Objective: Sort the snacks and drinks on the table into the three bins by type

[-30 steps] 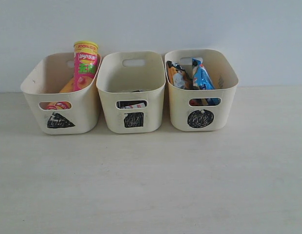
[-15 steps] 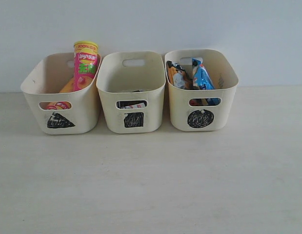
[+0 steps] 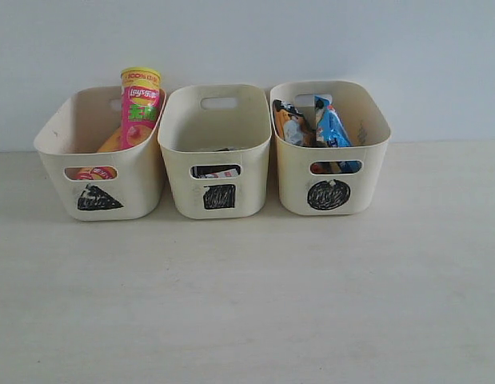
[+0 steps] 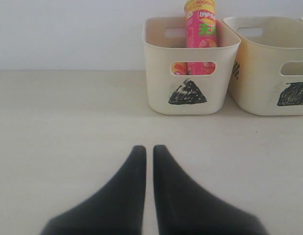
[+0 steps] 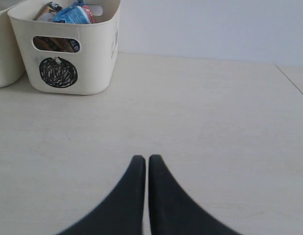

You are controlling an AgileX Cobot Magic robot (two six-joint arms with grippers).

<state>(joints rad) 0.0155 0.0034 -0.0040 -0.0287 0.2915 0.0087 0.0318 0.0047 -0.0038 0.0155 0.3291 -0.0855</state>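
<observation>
Three cream bins stand in a row at the back of the table [image 3: 247, 304]. The triangle bin [image 3: 99, 198] on the left holds an upright pink Lay's tube [image 3: 141, 108] and a yellow-red tube [image 3: 95, 172] lying low inside. Cartons [image 3: 217, 171] show through the handle slot of the square bin [image 3: 219, 198]. In the circle bin [image 3: 329, 196] on the right are the blue noodle pack [image 3: 333, 128] and the orange snack bag [image 3: 293, 124]. My left gripper [image 4: 149, 148] is shut and empty, short of the triangle bin [image 4: 188, 93]. My right gripper [image 5: 146, 158] is shut and empty, away from the circle bin [image 5: 58, 73].
A plain pale wall rises right behind the bins. Neither arm shows in the exterior view. A seam or table edge [image 5: 291, 81] runs to one side of the right wrist view.
</observation>
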